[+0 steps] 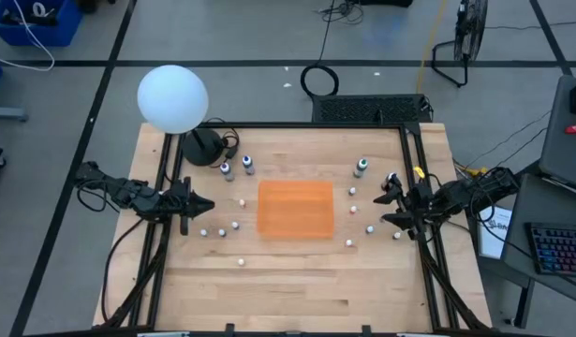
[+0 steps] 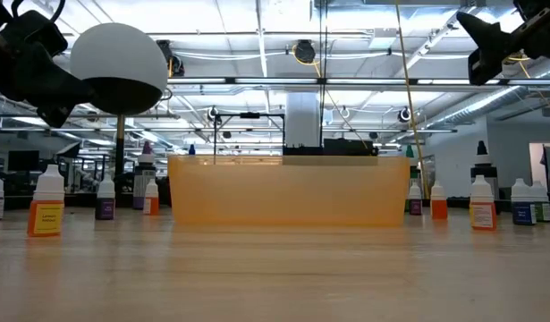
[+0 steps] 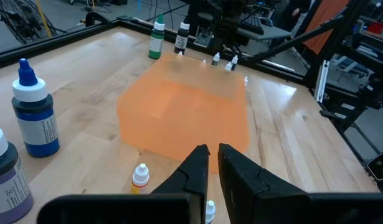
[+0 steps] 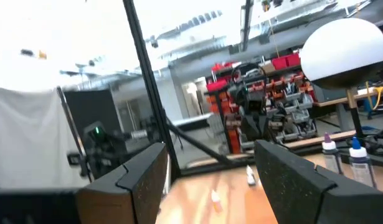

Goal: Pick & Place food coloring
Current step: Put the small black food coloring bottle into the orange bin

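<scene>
The left gripper (image 1: 205,204) hovers left of the mat (image 1: 295,208), fingers nearly together, holding nothing. Food coloring bottles (image 1: 236,168) stand scattered on the table (image 1: 297,281) around the mat (none on it). The right gripper (image 1: 391,208) hangs at the right, fingers wide apart, empty.

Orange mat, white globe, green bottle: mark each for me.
Orange mat (image 1: 295,208), high view, its middle.
White globe (image 1: 172,97), high view, its top.
Green bottle (image 3: 156,41), left wrist view, its body.
</scene>
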